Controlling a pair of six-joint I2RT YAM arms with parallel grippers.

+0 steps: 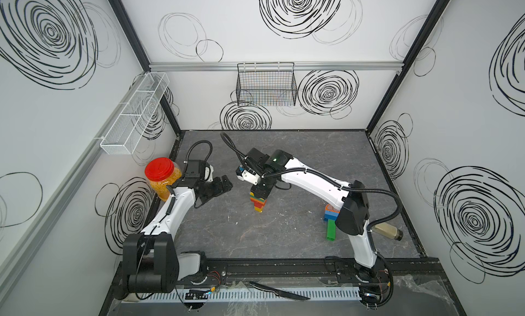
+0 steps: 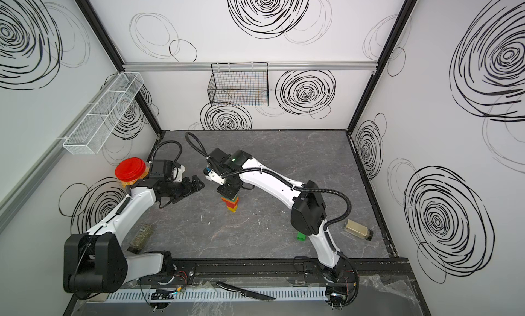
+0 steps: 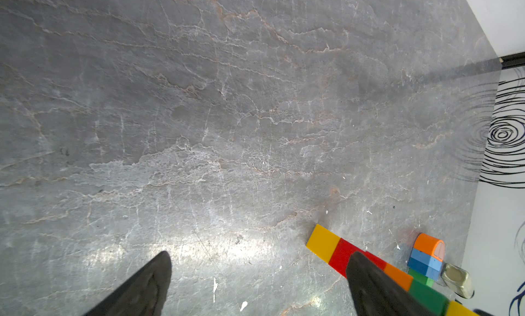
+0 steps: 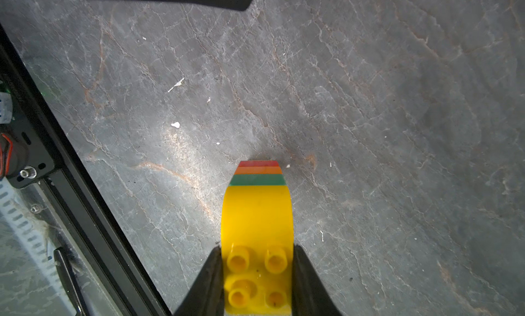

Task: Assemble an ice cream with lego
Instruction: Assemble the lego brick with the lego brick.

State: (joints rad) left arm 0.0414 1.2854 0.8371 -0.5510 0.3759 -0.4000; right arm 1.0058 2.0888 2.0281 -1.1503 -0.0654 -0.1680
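red-lidded jar (image 1: 159,169) | knife (image 1: 279,292) | black wire basket (image 1: 267,93) | lying bottle (image 1: 386,232)

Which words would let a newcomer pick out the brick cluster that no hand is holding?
Start at the grey marbled table and follow the right arm to its black elbow. Beside that elbow sits the loose brick cluster: green, then blue, ending in a rounded orange cap. Unlike the striped stack gripped by the right hand, it has blue bricks and no hand on it.

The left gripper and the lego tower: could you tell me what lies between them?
Nothing but bare table, in both top views, between left gripper and lego tower.
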